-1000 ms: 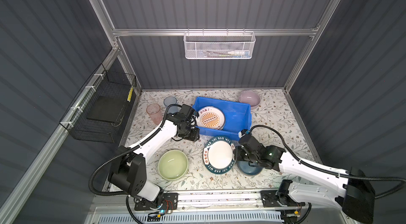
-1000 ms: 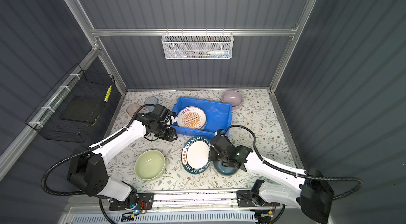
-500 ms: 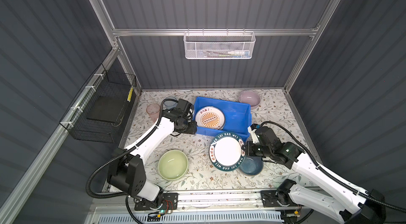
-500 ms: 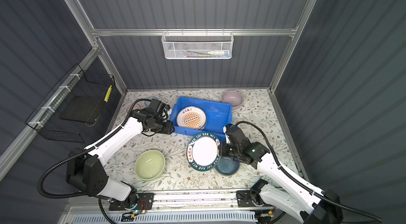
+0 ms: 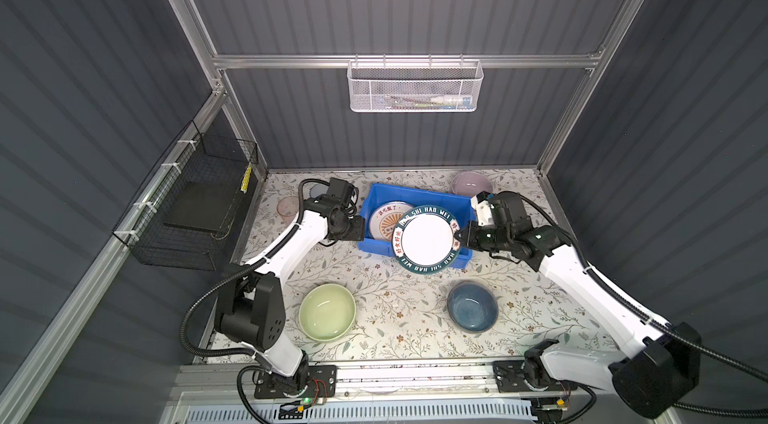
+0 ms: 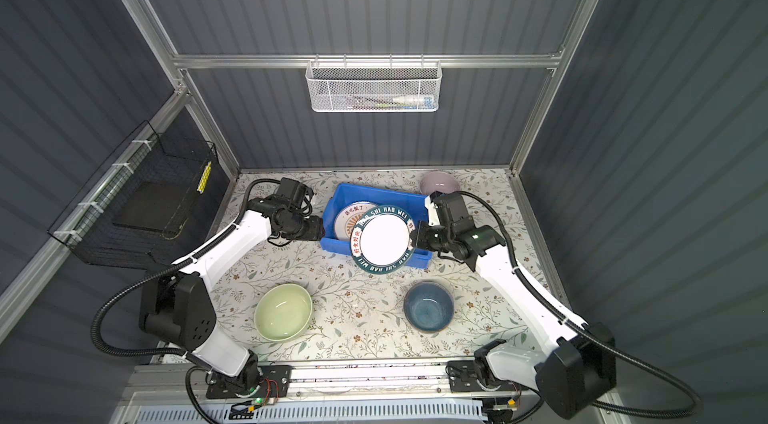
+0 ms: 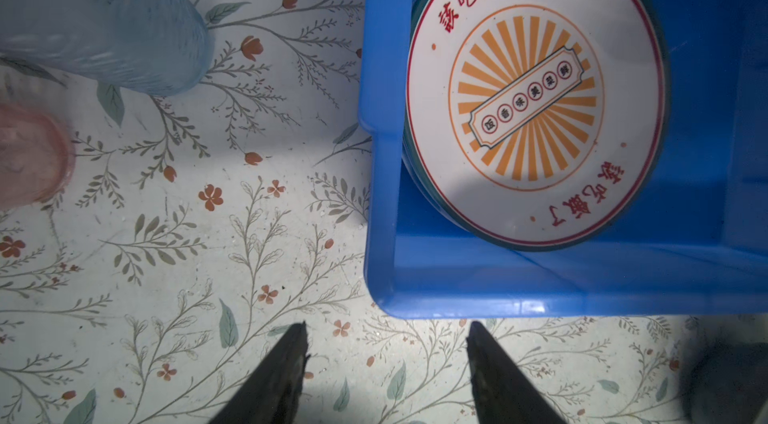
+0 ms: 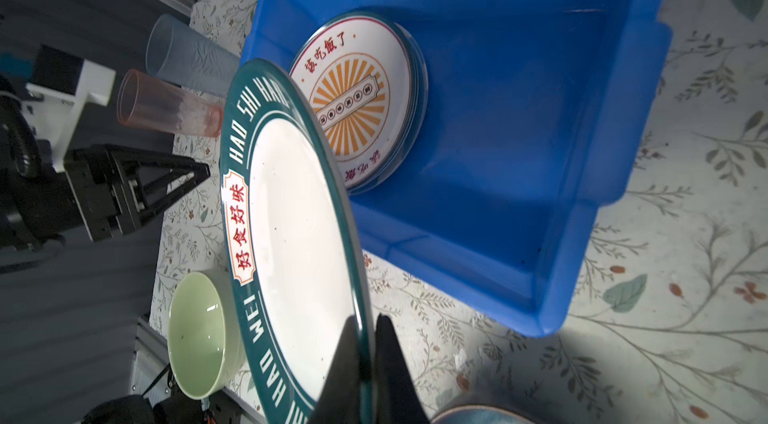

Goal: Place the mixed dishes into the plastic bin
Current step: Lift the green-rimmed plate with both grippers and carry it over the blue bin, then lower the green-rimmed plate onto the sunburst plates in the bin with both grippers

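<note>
Grippers first. The right gripper (image 5: 459, 237) (image 6: 413, 239) (image 8: 368, 343) is pinched tight on the rim of the lettered plate (image 5: 426, 239) (image 6: 384, 239) (image 8: 291, 234). One finger sits on top of the rim and one sits under it. The plate has a white middle and a dark green edge with white letters. In both top views it hangs over the near side of the bin (image 5: 415, 190) (image 6: 374, 190) (image 7: 378, 193) (image 8: 648, 68). Part of it is over the bin and part is over the table (image 5: 395, 297). I cannot tell if it touches the bin's wall.

The left gripper (image 5: 360, 230) (image 6: 318, 231) (image 7: 386, 332) is spread apart and holds nothing. It sits low over the table, just beside the bin's left wall.

The bin is bright blue and sits near the back of the table. Inside it lies the sun plate (image 5: 384, 218) (image 6: 347, 216) (image 7: 536, 101) (image 8: 357, 101), white with orange rays and red writing. It sits at the left end of the bin, up against the wall. In both top views the lettered plate hides part of it.

The bowls and cups are outside the bin. The green bowl (image 5: 327, 311) (image 6: 283, 311) (image 8: 199, 334) sits at the front left of the table. The blue bowl (image 5: 472, 306) (image 6: 428, 306) sits at the front right. The pink bowl (image 5: 471, 183) (image 6: 438, 181) sits at the back, just past the bin's right corner. The blue cup (image 7: 104, 14) (image 8: 187, 53) and the pink cup (image 5: 286, 205) (image 7: 29, 155) (image 8: 166, 103) stand side by side to the left of the bin, behind the left arm.
</note>
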Controlling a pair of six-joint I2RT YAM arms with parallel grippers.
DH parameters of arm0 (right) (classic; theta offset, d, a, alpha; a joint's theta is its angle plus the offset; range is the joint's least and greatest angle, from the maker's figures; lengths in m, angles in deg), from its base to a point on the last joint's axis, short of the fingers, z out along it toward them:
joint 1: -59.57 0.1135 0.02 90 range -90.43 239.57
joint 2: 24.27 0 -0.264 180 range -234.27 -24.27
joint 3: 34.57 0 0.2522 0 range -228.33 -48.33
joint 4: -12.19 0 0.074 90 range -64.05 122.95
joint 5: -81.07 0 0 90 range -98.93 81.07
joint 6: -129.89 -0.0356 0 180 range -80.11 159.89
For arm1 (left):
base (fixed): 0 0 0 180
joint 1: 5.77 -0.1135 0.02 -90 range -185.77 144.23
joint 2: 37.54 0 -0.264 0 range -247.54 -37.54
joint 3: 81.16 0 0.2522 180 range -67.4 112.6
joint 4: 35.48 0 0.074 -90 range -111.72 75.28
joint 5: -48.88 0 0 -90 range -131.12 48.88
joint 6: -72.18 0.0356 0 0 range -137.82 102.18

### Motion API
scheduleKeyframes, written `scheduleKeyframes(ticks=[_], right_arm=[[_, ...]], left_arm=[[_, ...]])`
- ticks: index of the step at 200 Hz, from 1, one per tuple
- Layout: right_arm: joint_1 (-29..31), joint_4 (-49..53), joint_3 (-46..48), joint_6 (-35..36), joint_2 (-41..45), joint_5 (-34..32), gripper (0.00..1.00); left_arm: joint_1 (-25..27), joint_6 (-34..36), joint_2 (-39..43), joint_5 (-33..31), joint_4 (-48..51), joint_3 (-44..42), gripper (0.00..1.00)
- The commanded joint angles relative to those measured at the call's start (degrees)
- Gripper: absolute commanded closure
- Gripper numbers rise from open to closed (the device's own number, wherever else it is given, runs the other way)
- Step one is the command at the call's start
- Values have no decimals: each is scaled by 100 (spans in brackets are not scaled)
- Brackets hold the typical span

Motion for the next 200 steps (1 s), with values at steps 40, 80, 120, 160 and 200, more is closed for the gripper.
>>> scheduleKeyframes(ticks=[40,80,120,160,200], right_arm=[[-418,-865,-793,-191,-1033,497,100],[-458,-1468,-1051,-541,-1797,680,100],[-446,-1482,-1478,-588,-2453,826,100],[-389,-1460,-1721,-613,-2888,845,100],[-225,-1501,-1917,-618,-3252,733,100]], left_arm=[[-48,558,-738,-112,157,877,49],[-112,623,-1046,-202,230,1058,59],[-168,645,-1169,-264,265,1063,62],[-197,657,-1287,-188,326,1113,68],[-214,677,-1323,-37,352,1133,79]])
